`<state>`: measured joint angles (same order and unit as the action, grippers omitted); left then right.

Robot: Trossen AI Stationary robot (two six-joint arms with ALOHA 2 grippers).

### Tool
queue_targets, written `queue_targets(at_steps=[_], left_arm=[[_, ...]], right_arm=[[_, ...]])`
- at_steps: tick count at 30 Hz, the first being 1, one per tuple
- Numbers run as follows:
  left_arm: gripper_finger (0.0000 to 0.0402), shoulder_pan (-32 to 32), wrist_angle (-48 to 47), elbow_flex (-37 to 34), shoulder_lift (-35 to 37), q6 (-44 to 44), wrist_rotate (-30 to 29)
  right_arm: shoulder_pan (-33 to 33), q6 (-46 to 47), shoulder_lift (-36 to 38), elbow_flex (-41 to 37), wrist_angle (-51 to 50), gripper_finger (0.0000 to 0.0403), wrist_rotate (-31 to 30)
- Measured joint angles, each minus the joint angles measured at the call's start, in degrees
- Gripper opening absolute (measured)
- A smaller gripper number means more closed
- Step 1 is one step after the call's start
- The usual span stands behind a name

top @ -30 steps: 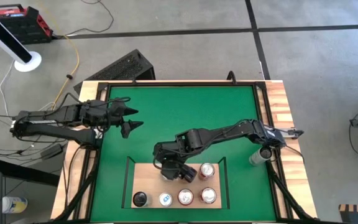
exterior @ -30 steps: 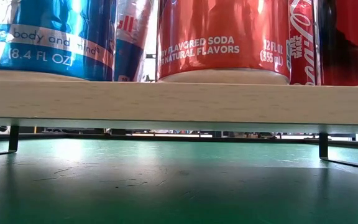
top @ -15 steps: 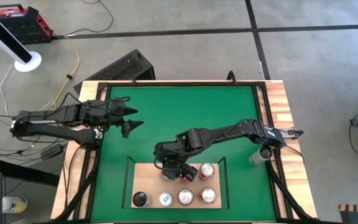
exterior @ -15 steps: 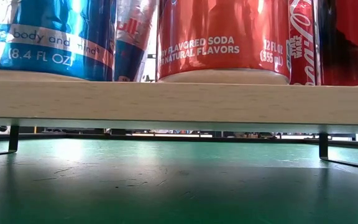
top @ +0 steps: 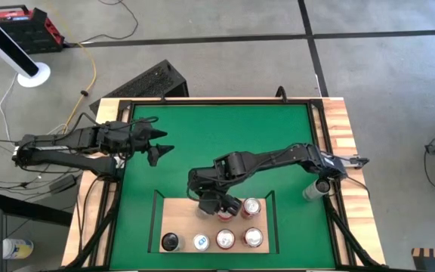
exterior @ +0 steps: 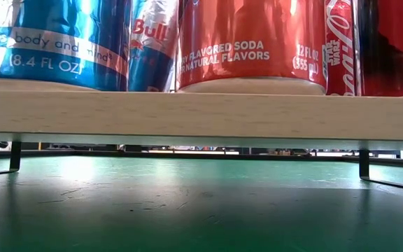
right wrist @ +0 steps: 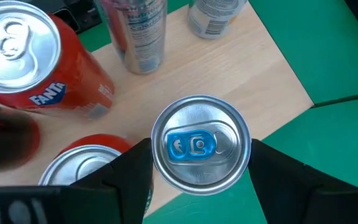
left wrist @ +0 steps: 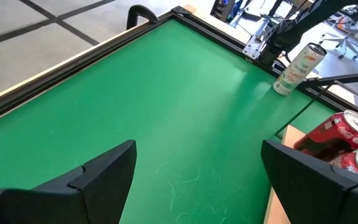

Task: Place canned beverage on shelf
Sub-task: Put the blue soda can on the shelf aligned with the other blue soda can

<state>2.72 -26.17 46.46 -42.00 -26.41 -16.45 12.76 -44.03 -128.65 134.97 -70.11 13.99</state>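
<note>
Legibly, Red Bull can (exterior: 147, 42), "FLAVORED SODA" can (exterior: 250, 43), Fanta can (right wrist: 39, 59)

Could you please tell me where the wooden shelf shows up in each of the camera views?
High view: shelf at bottom centre, on the green mat.
Low view: its front edge spans the picture, cans on top.
Left wrist view: only a corner, by the red cans.
Right wrist view: bare board under the cans.
Shared landmark: the green mat.
</note>
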Motion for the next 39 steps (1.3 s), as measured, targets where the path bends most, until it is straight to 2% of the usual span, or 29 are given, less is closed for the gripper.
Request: queue_targets(at_steps=[5,14,28,39], left_arm=[[0.0329,0.0,0.0,0.0,-0.02,0.0,-0.11],[0.0329,0.0,0.0,0.0,0.0,-0.33,-0.09],[0.0329,0.0,0.0,0.0,-0.01,-0.39,-0.07],[0.0329,0.0,0.0,0.0,0.0,-0.28,0.05]], right_arm=[[-0.18,-0.21,0.01,0.01,-0.45,0.0262,0.86],[-0.11,-1.1,-0.07,0.01,-0.94,0.0297,1.22],[-0.05,-1.05,-0.1,0.01,-0.98,0.0302,1.02],[-0.02,-1.0,-0.1,0.01,-0.59,0.0302,-2.54]])
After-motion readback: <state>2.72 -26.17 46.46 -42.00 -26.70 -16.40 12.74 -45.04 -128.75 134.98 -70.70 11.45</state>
